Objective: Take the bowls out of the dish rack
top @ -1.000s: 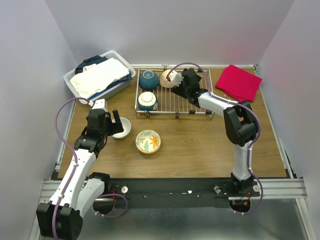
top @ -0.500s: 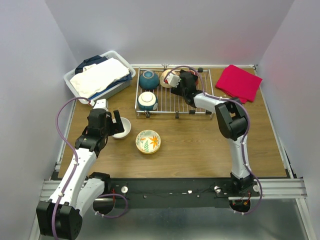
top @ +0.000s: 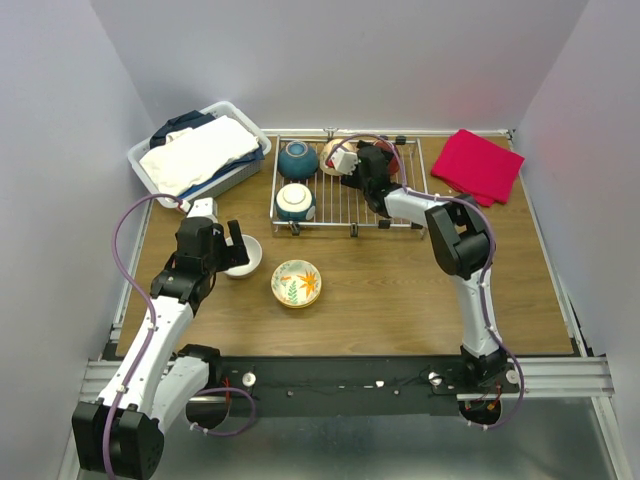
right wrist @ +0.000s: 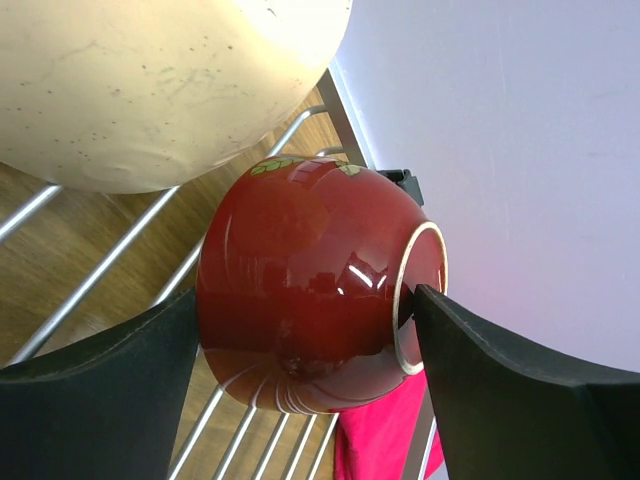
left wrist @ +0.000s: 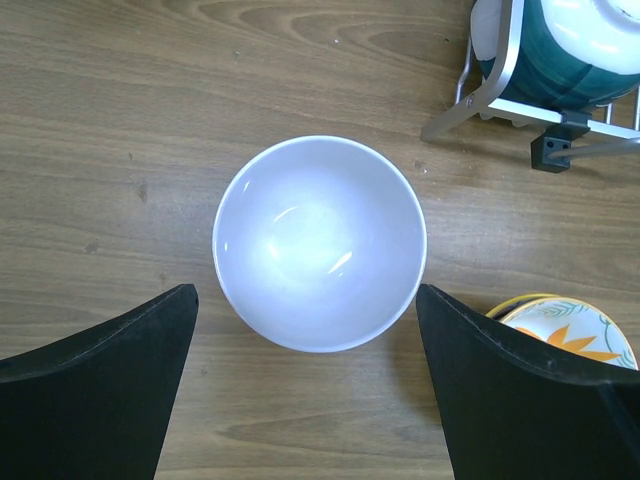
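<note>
The silver wire dish rack (top: 345, 200) lies at the back centre. It holds a teal bowl (top: 297, 160), a teal-and-cream bowl (top: 295, 202) and a cream bowl (top: 331, 152). My right gripper (top: 362, 166) is over the rack's back, next to the cream bowl. In the right wrist view it (right wrist: 305, 300) is closing on a dark red bowl (right wrist: 300, 300) tipped on its side above the rack wires (right wrist: 90, 290), one finger on the outer wall, the other at the rim. My left gripper (left wrist: 303, 300) is open just above a white bowl (left wrist: 320, 240) standing on the table. A floral bowl (top: 297, 283) stands beside it.
A white basket (top: 200, 152) of folded laundry stands at the back left. A red cloth (top: 478, 165) lies at the back right. The rack's corner (left wrist: 490, 95) and the teal-and-cream bowl (left wrist: 570, 50) are close ahead of my left gripper. White walls surround the table.
My right arm's elbow has swung left and the wrist has shifted a little left over the rack. My left arm has not moved.
</note>
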Motion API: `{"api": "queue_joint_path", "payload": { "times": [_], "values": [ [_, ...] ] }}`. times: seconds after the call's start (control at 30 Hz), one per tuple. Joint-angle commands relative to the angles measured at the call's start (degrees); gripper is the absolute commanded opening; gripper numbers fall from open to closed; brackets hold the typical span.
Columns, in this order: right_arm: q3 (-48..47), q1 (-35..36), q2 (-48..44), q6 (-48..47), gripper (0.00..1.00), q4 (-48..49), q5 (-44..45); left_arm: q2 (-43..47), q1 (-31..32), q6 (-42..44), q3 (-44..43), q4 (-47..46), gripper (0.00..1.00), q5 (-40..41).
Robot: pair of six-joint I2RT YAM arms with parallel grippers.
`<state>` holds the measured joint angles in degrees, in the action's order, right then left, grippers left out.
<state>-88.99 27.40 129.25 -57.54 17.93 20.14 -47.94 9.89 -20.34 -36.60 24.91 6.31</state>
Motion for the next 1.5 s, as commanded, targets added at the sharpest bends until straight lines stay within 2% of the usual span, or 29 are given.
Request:
{"api": "queue_joint_path", "payload": {
  "times": [0.0, 0.3, 0.53, 1.07, 1.47],
  "values": [
    [0.5, -0.1, 2.0, 0.5, 0.82, -0.4, 0.1, 0.7, 0.3, 0.7, 0.6, -1.4, 0.99, 0.9],
    [1.5, -0.1, -4.0, 6.4, 0.56, -2.2, -0.7, 1.2, 0.3, 0.8, 0.7, -1.6, 0.99, 0.7],
    [1.9, 0.1, -8.7, 12.7, 0.44, -6.4, -2.1, 1.6, 0.3, 0.9, 0.7, -1.7, 0.99, 0.7],
    [7.1, 0.0, -21.9, 32.0, 0.39, -14.2, -6.0, 2.8, 0.3, 1.0, 1.1, -2.2, 0.99, -0.2],
    [13.7, 0.0, -31.5, 53.7, 0.37, -14.5, -9.4, 2.9, 0.3, 0.1, 1.2, -3.5, 0.99, -3.2]
  ]
}}
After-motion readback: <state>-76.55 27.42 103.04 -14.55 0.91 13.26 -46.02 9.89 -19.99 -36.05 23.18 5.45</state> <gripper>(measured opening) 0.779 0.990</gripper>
